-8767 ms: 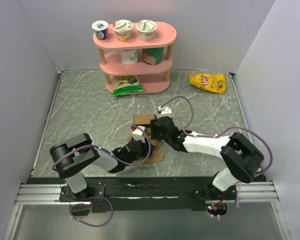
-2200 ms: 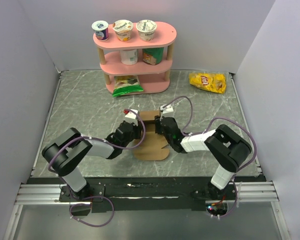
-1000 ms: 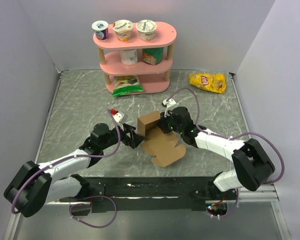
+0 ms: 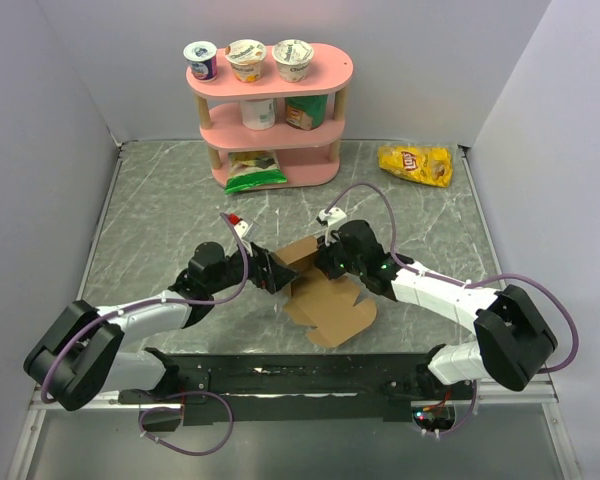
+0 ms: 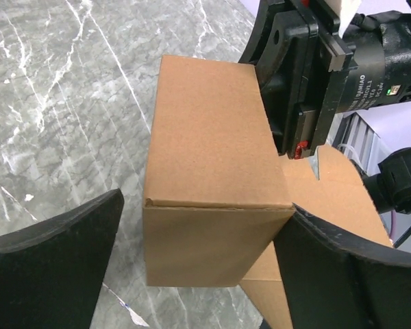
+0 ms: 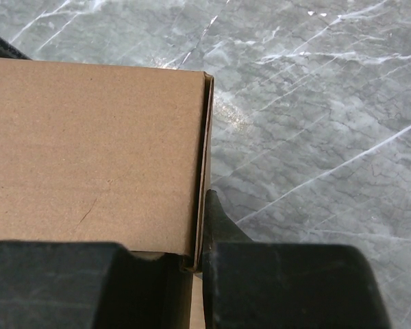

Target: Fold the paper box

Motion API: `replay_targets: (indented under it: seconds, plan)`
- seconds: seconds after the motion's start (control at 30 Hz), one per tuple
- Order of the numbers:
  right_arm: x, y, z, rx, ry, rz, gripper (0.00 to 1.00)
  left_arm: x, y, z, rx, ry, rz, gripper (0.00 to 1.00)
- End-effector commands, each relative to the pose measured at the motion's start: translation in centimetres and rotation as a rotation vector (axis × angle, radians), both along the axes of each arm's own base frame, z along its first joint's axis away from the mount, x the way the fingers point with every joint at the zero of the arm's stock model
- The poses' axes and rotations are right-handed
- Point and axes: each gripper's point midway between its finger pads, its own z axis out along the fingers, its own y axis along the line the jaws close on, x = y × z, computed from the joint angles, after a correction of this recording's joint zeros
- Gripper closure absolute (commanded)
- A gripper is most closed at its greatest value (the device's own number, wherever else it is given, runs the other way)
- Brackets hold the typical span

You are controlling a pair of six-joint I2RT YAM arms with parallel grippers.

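Could not read the lids of the cups (image 4: 245, 55) on the pink shelf (image 4: 325, 86): too small. In the right wrist view, saw the paper box (image 6: 89, 151) cut off at the left edge, its lower part hidden behind the fingers (image 6: 281, 288) of the right gripper (image 6: 195, 271).

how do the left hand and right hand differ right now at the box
The left hand is open wide; the right hand is shut. The left hand's fingers stand on either side of the folded-up part of the box, not clamped on it; the right hand pinches one thin cardboard wall. The left hand reaches in from the left, the right hand from the right. Both are raised off the table at the same box.
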Motion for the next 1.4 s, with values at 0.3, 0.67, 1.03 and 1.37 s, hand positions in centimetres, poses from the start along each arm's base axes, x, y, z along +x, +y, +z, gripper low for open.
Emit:
replay_targets:
  seconds: [0.3,0.67,1.03,1.37]
  plan:
    - [1.3,1.5,2.8,0.115,-0.028,-0.069,0.67,-0.5,-0.3,1.5,-0.024,-0.102,-0.03,0.32]
    - [1.3,1.9,3.0,0.183,-0.017,-0.098,0.63,-0.6,0.4,1.8,-0.038,-0.121,0.009,0.34]
    - [2.3,1.4,1.4,0.199,-0.003,-0.221,0.71,-1.7,0.5,2.4,-0.088,-0.12,-0.015,0.36]
    - [3.6,-0.5,-0.2,0.067,0.011,-0.413,1.0,-2.1,0.8,3.2,-0.101,-0.132,-0.001,0.37]
